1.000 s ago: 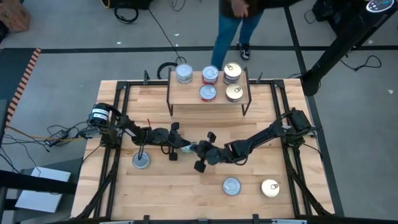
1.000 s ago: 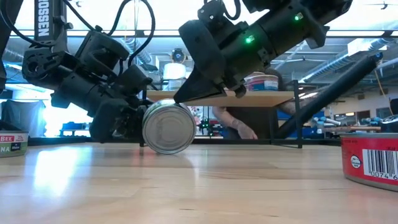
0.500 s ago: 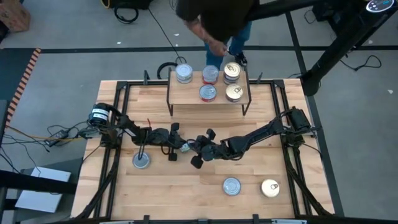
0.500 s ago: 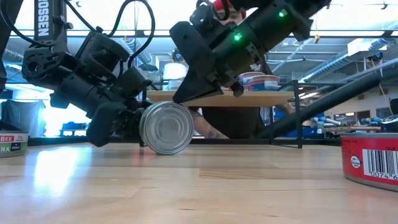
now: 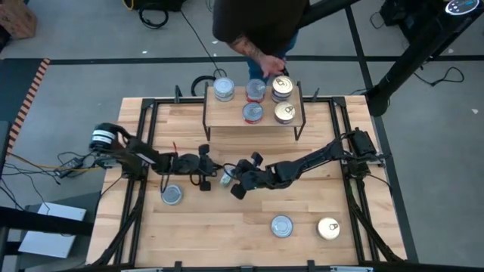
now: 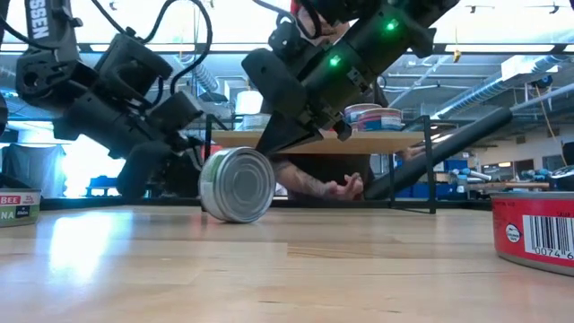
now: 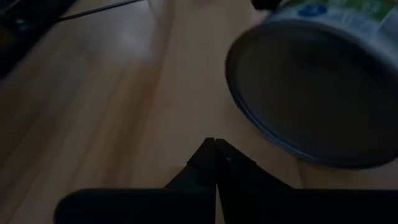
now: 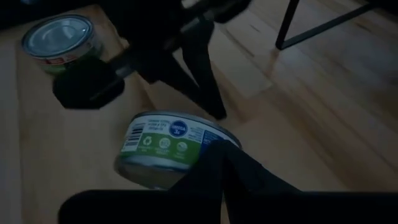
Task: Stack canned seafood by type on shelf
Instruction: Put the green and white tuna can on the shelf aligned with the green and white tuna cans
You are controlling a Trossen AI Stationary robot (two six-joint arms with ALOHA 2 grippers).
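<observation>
A tin [image 5: 225, 178] with a green and blue label stands tipped up on its rim mid-table, one flat face [image 6: 239, 184] toward the near edge. My left gripper [image 5: 206, 171] is shut and sits just left of the tin with a gap; the tin's flat end [image 7: 311, 93] shows in the upper right of its wrist view. My right gripper [image 5: 236, 180] is shut on the tin's right side. The shelf [image 5: 227, 117] stands at the far edge and carries several tins [image 5: 252, 112]. My right gripper rests its shut fingertips [image 8: 217, 158] on the tin's labelled side wall [image 8: 186, 146], slanting down from the table's right. In the low view the finger [image 6: 273, 139] meets the tin's upper right edge [image 6: 260, 154]. The tin stays up on its rim on the table.
Loose tins lie on the table at the left [image 5: 172, 195] and near the near edge [image 5: 281, 225] [image 5: 328, 228]; one red-labelled tin [image 6: 534, 233] is close to the low camera. A person's hand [image 5: 272, 68] is beyond the shelf's far side.
My left gripper has drawn back toward the table's left and come off the tin, leaving a gap. My right gripper has moved a little toward the far edge, staying against the tin. The tin has stayed up on its rim. A person has leaned in behind the shelf.
</observation>
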